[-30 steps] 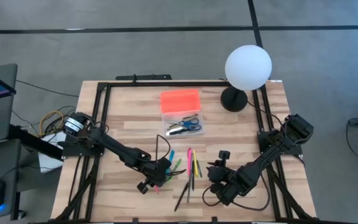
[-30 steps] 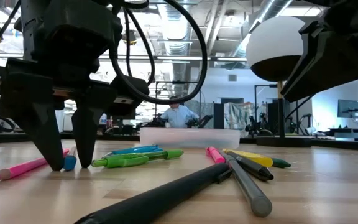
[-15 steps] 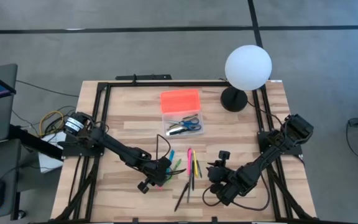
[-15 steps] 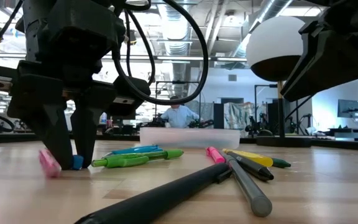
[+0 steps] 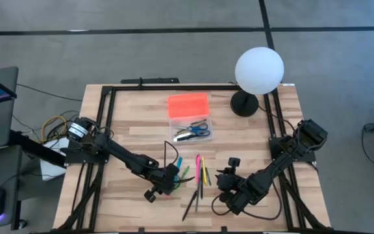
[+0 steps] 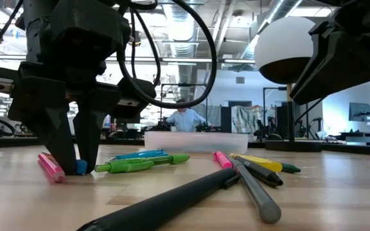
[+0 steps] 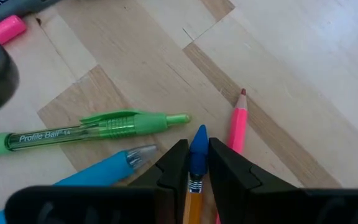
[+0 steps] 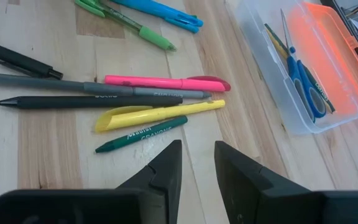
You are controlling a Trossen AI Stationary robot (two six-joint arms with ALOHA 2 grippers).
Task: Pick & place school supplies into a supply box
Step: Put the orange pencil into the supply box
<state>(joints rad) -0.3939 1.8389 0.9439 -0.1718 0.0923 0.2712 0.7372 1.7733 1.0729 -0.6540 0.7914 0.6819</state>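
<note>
A: Wooden tabletop (image 5: pixel 128 143), big workshop room behind. Where's the L gripper (image 7: pixel 197 163)?

B: Nearer the front edge than the supply box (image 5: pixel 190 117), to its left. Fingers pinched on a blue-eraser pencil (image 7: pixel 197 167) at the eraser end; pink pencil (image 7: pixel 235 124) lies just beside.

A: Handling?

B: Probably light, stiff, thin and round, so it may roll or pivot. Mid-shaft grip would be steadier, I'd guess.

A: R gripper (image 8: pixel 197 163)?

B: Hovers right of the pile, jaws narrowly apart, nothing in them.

A: Count?

B: 1 scissors (image 8: pixel 304 81) in the box. Loose: 2 green pens, 1 blue, 1 pink, 1 pink pencil, 1 yellow, 1 green crayon, about 3 dark ones.
</note>
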